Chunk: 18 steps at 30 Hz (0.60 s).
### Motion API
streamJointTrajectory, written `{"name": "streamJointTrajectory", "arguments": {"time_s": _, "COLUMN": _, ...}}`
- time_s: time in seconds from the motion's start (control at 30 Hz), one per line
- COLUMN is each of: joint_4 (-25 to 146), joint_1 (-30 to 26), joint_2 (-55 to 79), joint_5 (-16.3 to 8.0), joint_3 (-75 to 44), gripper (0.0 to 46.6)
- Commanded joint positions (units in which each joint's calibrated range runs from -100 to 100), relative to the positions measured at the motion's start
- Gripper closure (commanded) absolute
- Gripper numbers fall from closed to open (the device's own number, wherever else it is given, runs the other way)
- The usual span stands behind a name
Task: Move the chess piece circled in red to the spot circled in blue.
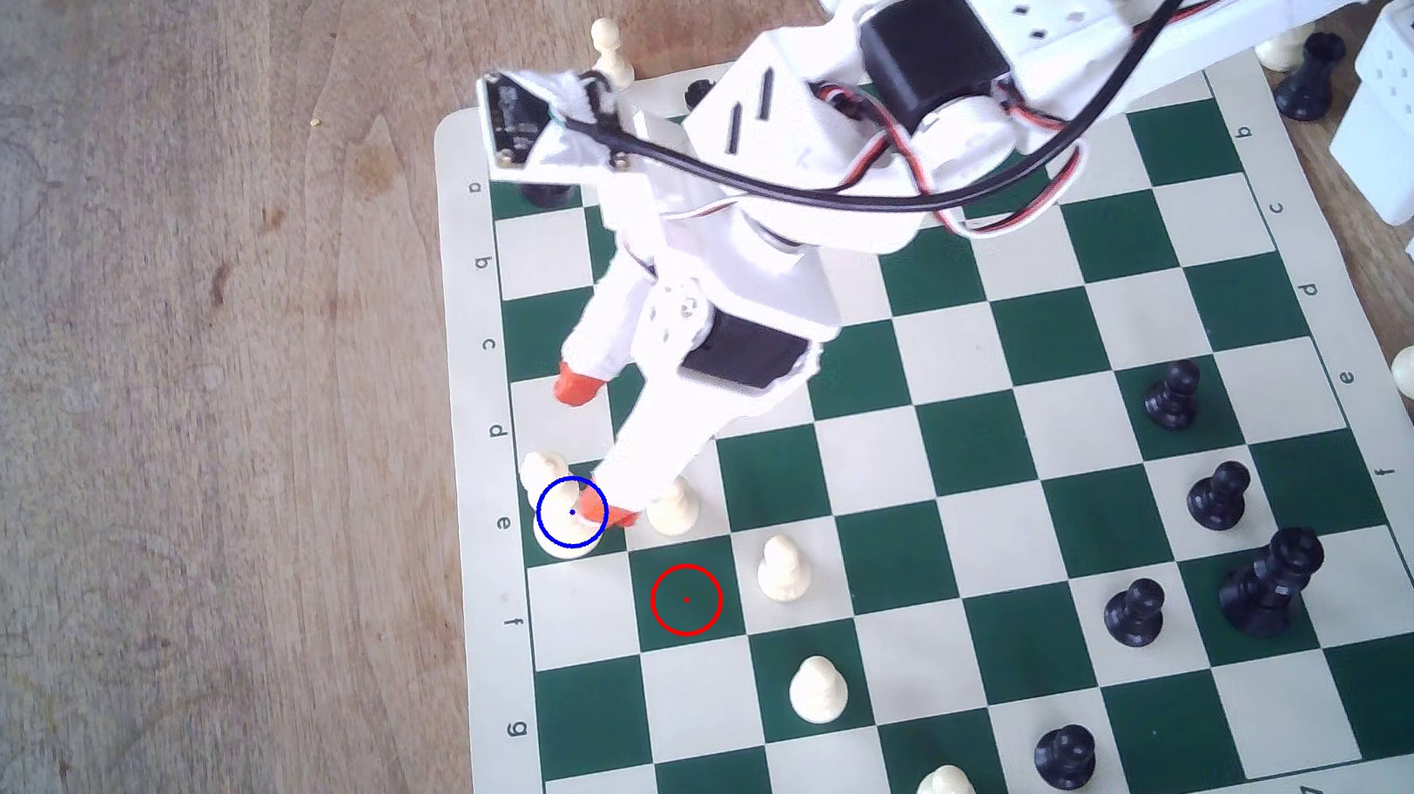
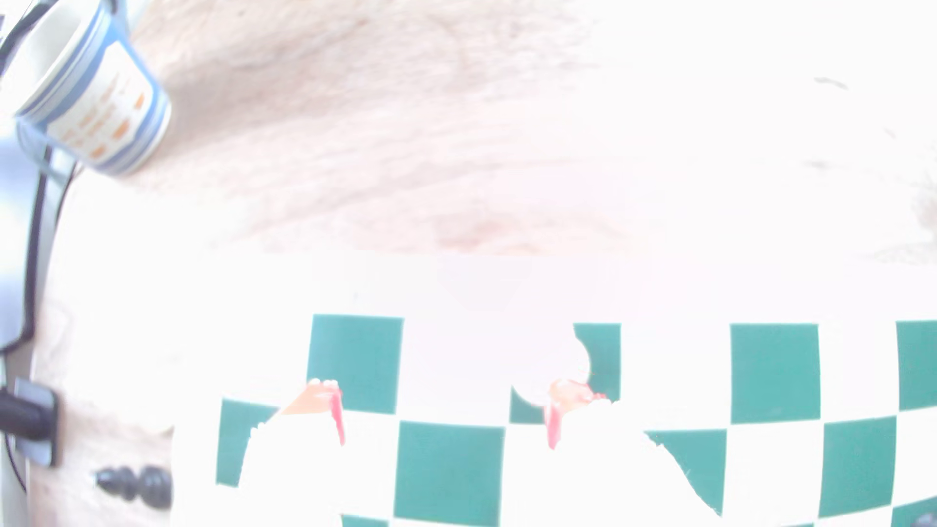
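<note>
White arm [image 1: 764, 191] (orange tips), black cables.

5 cream pawns [image 1: 783, 567], mug [image 2: 96, 91]

Surface [image 1: 144, 438]: wood, brown, grained and blotchy, matt. Chess board [image 1: 875, 470]: thin flexible mat, looks like vinyl, smooth, dark green and cream squares, low sheen. Tall cream piece [image 1: 556, 508]: smooth plastic, slight gloss. Cream pawns [image 1: 818, 690]: same plastic. Black pieces [image 1: 1219, 496]: glossy plastic with highlights. Arm [image 1: 755, 192]: white plastic, matt, with black motor blocks. Tool [image 1: 591, 450]: white plastic fingers, orange rubbery-looking tips [image 1: 577, 385]. Cable [image 1: 800, 187]: black, smooth sheath. Cup [image 2: 96, 96] in wrist view: glazed-looking, blue-banded, washed out.
</note>
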Motion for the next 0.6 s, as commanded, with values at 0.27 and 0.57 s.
{"name": "streamJointTrajectory", "arguments": {"time_s": 0.27, "joint_4": 2.43, "joint_1": 0.31, "joint_2": -43.15, "joint_5": 2.44, "joint_3": 35.56, "gripper": 24.6}}
{"name": "streamJointTrajectory", "arguments": {"time_s": 0.57, "joint_4": 0.63, "joint_1": 6.80, "joint_2": -69.22, "joint_5": 3.96, "joint_3": 65.57, "gripper": 30.3}}
